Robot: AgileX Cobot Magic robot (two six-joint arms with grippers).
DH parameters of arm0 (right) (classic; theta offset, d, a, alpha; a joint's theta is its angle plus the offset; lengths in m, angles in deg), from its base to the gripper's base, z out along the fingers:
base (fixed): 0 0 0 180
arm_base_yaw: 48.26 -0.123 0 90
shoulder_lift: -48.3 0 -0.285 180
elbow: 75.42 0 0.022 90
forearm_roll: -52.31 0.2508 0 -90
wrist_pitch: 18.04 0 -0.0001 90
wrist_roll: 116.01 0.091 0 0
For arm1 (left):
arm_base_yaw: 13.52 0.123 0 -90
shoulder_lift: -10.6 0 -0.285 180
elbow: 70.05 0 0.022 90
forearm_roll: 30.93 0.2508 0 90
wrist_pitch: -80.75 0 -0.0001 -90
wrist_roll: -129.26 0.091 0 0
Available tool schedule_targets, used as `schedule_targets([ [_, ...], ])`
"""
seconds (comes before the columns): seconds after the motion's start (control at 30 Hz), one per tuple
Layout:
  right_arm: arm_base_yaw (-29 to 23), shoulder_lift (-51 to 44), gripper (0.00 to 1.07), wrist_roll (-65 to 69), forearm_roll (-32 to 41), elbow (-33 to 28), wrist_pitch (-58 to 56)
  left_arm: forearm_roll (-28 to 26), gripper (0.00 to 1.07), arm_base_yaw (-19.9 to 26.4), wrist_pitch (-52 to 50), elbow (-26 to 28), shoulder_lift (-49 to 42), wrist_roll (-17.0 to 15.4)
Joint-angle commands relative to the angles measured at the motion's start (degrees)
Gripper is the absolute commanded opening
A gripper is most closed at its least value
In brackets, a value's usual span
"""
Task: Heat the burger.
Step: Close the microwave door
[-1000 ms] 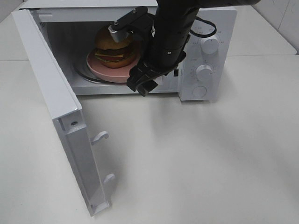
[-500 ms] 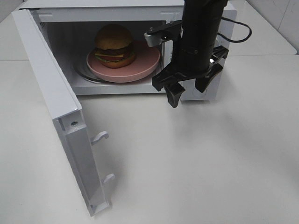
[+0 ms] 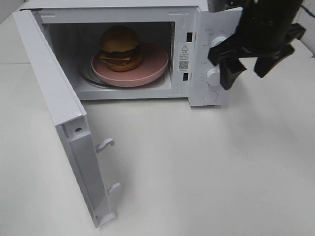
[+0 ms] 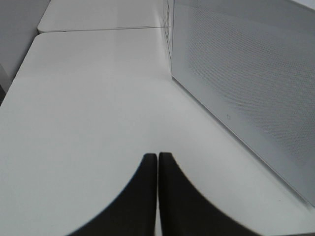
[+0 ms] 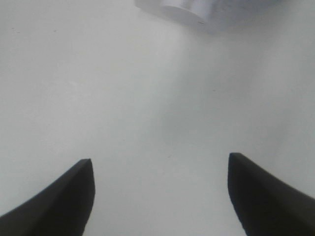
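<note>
One burger, golden bun w/ cheese, patty, on pink plate; R claw splayed, empty, L claw clenched.

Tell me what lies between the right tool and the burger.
In the exterior high view, the microwave's control panel with its knobs separates the right tool from the burger, which sits on the pink plate inside.

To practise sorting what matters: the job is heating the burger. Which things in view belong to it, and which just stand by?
Belong: burger, pink plate, microwave, its open door, knobs, open right gripper.
Standing by: shut left gripper, white table.
</note>
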Motion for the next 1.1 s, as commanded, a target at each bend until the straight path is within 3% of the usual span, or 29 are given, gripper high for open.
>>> schedule_targets([
  [0.03,5.9,-4.6,0.69,0.3,-0.2,-4.2,0.1,-0.2,0.0,-0.1,-0.6,-0.1,-1.1,-0.1],
  [0.3,16.9,-15.4,0.69,2.3,-0.2,-12.7,-0.6,-0.2,0.0,-0.1,-0.6,-0.1,-1.1,-0.1],
  [1.1,17.4,-58.7,0.69,1.9,0.3,-41.6,-7.5,-0.6,0.0,-0.1,-0.6,-0.1,-1.1,-0.1],
])
